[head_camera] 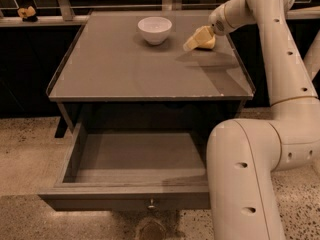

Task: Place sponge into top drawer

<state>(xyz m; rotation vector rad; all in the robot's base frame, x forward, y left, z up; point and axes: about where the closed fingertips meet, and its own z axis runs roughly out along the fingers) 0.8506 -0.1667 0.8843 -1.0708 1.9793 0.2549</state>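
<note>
No writing, label, number or sign can be read on the worktop [125, 69], the top drawer [125, 201] or the arm [280, 59]. The tool [195, 41] hangs over the worktop's far right corner.

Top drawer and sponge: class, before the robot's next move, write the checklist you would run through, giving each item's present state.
1. Top drawer pulled open: ok.
2. Sponge located, back right of the tabletop: ok.
3. Gripper at the sponge: ok.
4. Firm hold on the sponge: cannot tell.
5. White bowl apart from the sponge, to its left: ok.
6. Drawer's right part free: cannot tell, the arm hides it.
</note>
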